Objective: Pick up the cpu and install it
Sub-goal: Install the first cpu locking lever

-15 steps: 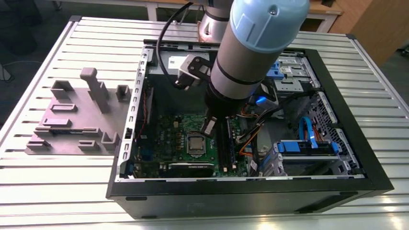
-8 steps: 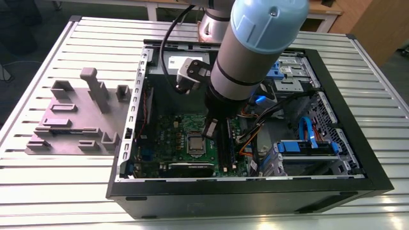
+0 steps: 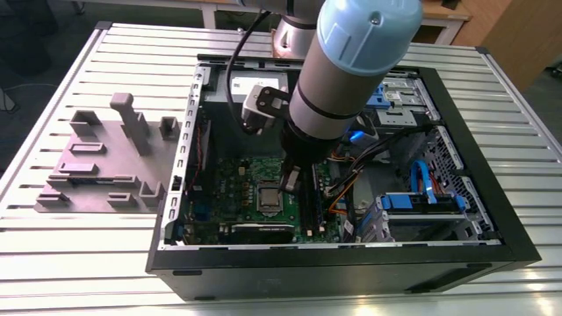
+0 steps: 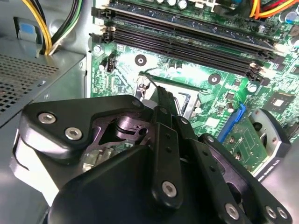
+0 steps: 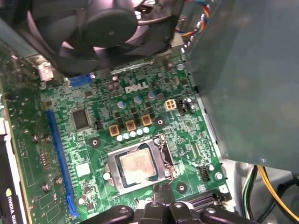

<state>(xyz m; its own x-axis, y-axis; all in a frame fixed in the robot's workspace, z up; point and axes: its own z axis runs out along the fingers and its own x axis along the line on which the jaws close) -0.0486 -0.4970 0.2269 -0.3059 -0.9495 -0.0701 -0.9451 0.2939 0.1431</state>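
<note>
I'm seeing the cpu (image 5: pixel 137 165) sitting in its socket on the motherboard (image 5: pixel 88 154) — gripper (image 5: pixel 163 190) hovering just beside it, fingers pressed together, pinching nothing.

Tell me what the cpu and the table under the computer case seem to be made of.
The cpu: metal lid by the look of it, dull silver, faintly reflecting light. The table: probably aluminium, pale ribbed slats with a satin sheen.
</note>
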